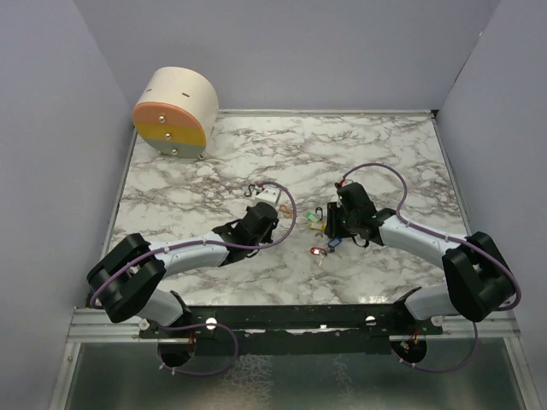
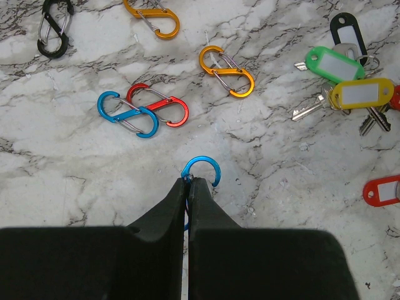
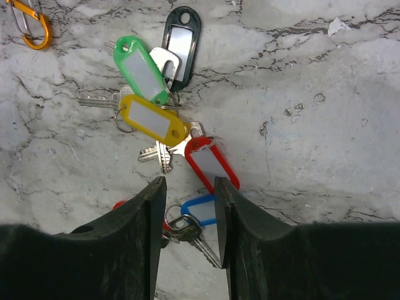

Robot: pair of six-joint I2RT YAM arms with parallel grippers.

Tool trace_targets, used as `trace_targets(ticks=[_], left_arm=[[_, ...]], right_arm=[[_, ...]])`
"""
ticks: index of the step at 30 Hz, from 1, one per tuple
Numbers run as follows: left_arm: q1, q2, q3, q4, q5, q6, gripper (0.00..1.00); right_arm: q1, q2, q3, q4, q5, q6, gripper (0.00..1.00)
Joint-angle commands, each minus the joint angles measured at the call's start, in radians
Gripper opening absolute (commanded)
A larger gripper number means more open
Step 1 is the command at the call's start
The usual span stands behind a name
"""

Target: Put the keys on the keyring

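My left gripper (image 2: 189, 181) is shut on a blue carabiner keyring (image 2: 201, 167), whose open hook sticks out past the fingertips just above the marble. The keys lie in a cluster with green (image 3: 140, 69), yellow (image 3: 153, 119), black (image 3: 181, 34) and red (image 3: 212, 164) tags. My right gripper (image 3: 187, 187) is open and low over the table, its fingers on either side of a blue-tagged key (image 3: 200, 209) whose silver blade (image 3: 209, 247) points toward the wrist. Another red tag (image 3: 119, 204) peeks out beside the left finger. From above, both grippers (image 1: 256, 218) (image 1: 333, 224) flank the keys (image 1: 320, 235).
Loose carabiners lie ahead of the left gripper: two orange (image 2: 226, 70) (image 2: 153, 15), a blue (image 2: 128, 114), a red (image 2: 159, 104) and a black (image 2: 53, 28). A round cream drum (image 1: 175, 111) stands at the back left corner. Grey walls enclose the table.
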Motion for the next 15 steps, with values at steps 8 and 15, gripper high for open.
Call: trace_targets(ticks=[8, 15], left_arm=[[-0.005, -0.028, -0.015, 0.017, -0.022, 0.001, 0.00], [-0.004, -0.033, -0.021, 0.015, -0.027, 0.005, 0.00]], right_arm=[[0.001, 0.069, 0.065, 0.080, 0.055, 0.043, 0.36], [0.002, 0.109, 0.086, 0.079, 0.066, 0.048, 0.36]])
